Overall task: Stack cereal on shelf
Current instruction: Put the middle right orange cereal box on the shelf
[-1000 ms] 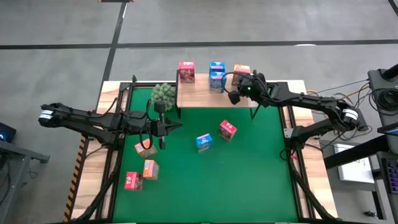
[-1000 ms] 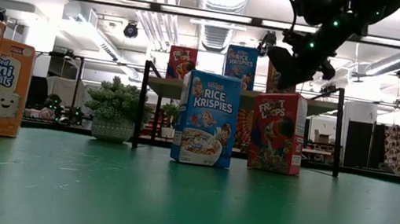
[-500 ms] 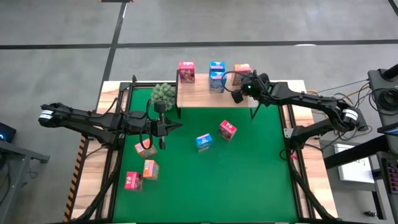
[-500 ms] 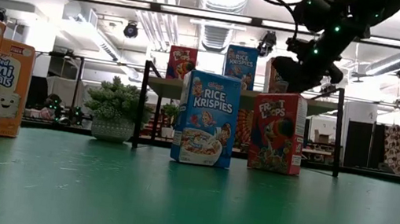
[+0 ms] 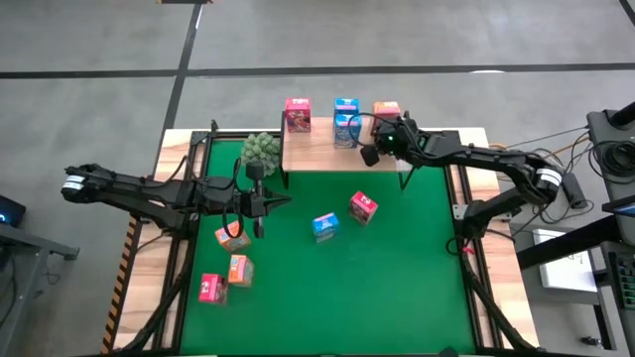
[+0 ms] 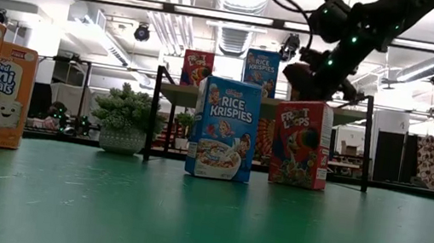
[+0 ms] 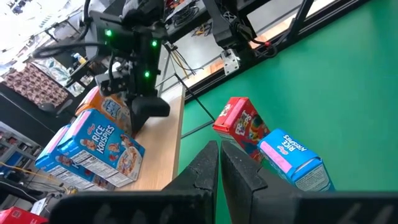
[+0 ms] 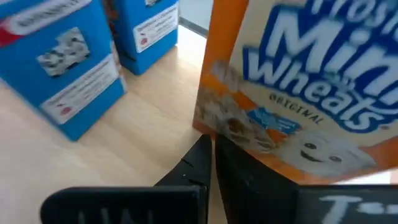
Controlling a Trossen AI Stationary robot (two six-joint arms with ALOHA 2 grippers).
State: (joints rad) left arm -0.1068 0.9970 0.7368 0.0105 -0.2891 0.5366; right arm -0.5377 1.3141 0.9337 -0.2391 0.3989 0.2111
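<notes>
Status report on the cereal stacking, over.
Right gripper shut, empty, over shelf by orange box. Left gripper shut, waiting over mat. Nothing blocking.

Both arms are matte black and slender, with white bands near their outer joints, looped black cables at the wrists, small green lights, and flat dark jaws.
</notes>
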